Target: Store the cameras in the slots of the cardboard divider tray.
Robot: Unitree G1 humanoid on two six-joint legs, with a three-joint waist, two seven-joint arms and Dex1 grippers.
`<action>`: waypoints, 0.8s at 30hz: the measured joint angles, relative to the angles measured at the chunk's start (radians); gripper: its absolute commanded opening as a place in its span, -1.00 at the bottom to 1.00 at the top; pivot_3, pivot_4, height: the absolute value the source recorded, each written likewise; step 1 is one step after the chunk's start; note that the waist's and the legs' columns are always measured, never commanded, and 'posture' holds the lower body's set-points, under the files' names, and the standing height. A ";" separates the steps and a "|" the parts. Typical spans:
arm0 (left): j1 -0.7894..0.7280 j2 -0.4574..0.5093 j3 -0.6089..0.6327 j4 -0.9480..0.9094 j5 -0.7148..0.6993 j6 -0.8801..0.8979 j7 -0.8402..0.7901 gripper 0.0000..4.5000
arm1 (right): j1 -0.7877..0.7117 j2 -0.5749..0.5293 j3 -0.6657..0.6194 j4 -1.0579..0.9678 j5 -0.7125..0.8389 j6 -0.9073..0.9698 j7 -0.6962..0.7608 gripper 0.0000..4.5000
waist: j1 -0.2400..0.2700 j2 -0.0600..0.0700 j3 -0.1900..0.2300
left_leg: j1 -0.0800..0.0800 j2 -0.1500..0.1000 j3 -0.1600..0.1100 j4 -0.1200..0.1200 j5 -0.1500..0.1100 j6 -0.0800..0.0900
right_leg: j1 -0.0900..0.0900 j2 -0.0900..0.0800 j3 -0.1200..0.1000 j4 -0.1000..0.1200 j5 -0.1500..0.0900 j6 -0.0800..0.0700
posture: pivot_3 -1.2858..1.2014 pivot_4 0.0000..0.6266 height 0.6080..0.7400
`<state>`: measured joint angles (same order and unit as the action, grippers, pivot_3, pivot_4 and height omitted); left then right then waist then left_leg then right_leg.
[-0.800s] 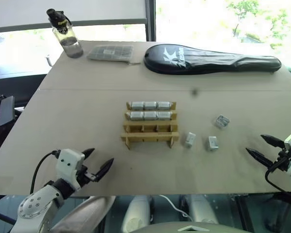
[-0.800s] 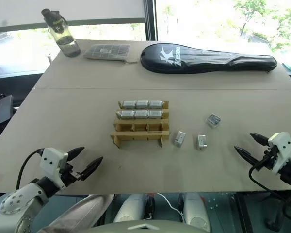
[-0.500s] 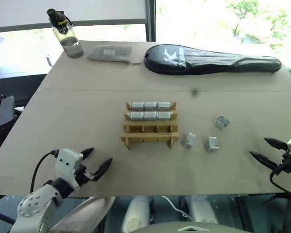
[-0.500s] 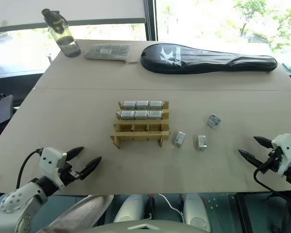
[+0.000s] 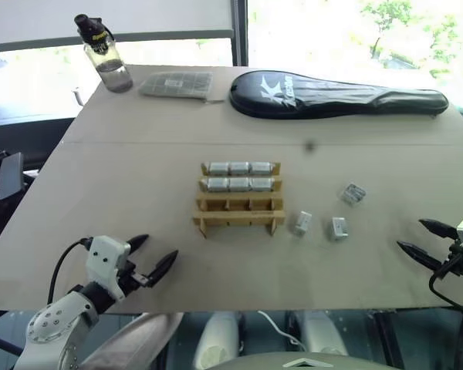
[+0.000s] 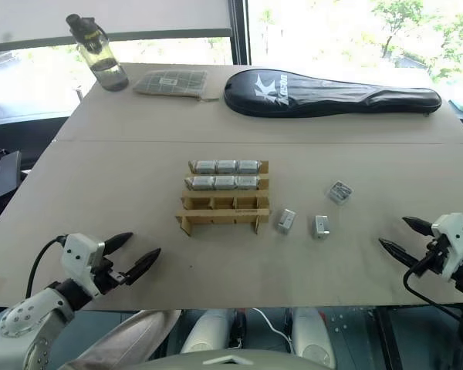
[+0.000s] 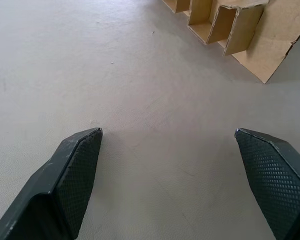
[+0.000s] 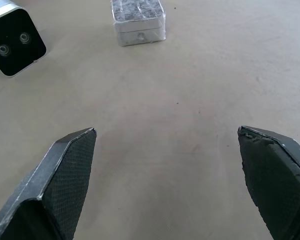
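Both grippers sit with jaws spread wide and nothing in them. The left gripper (image 5: 154,262) hangs over the near left part of the worktop (image 5: 123,185), its black fingertips (image 7: 80,165) far apart with only bare surface between them; the wrist view catches a corner of the cardboard divider tray (image 5: 238,197) just ahead. The right gripper (image 6: 407,237) is at the near right edge, jaws just as wide, touching nothing.

The tray stands in the middle of the worktop. Its two far rows look full, with three silver-grey cameras in each: far row (image 5: 238,166), middle row (image 5: 238,183). The near row of slots is unfilled.

Three more cameras lie loose on the worktop to the right of the tray: one (image 5: 302,222) just beside the tray's near right corner, one (image 5: 339,227) a bit further right, and one (image 5: 353,193) further back, tilted. The right wrist view shows two of them ahead of the open jaws, a wrapped one (image 8: 138,20) and one with a black two-lens face (image 8: 15,37).
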<state>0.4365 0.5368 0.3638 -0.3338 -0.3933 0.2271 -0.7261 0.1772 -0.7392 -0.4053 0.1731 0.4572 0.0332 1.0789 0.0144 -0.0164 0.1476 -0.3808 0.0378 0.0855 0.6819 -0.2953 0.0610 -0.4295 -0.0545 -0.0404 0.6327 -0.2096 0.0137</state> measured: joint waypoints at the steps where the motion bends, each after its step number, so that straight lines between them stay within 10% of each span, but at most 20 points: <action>1: 0.000 0.001 0.000 0.000 0.000 0.000 0.000 0.96 | 0.001 0.002 0.000 -0.001 0.000 0.000 -0.001 1.00 | 0.000 0.000 0.000 | 0.000 0.000 0.000 0.000 0.000 0.000 | 0.000 0.000 0.000 0.000 0.000 0.000 | 0.03 -0.52 1.00; 12: -0.014 0.040 0.038 -0.002 -0.083 0.020 -0.067 0.96 | -0.018 0.034 0.010 -0.063 0.004 0.035 -0.052 1.00 | -0.001 0.000 0.000 | 0.000 0.000 0.000 0.000 0.000 0.000 | 0.000 -0.001 0.000 0.000 0.000 0.000 | 0.03 -0.52 1.00; 24: -0.083 0.332 0.116 -0.051 -0.281 0.070 -0.446 0.96 | -0.389 0.022 0.245 0.124 -0.132 0.113 -0.059 1.00 | 0.001 0.001 0.002 | -0.002 -0.001 0.002 0.000 0.000 0.000 | -0.002 0.002 -0.002 0.000 0.001 -0.002 | 0.03 -0.52 1.00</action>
<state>0.3533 0.8687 0.4803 -0.3843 -0.6748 0.2967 -1.1718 -0.2122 -0.7171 -0.1599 0.2969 0.3256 0.1463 1.0194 0.0152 -0.0152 0.1499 -0.3824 0.0372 0.0870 0.6820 -0.2950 0.0606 -0.4311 -0.0527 -0.0422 0.6324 -0.2087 0.0121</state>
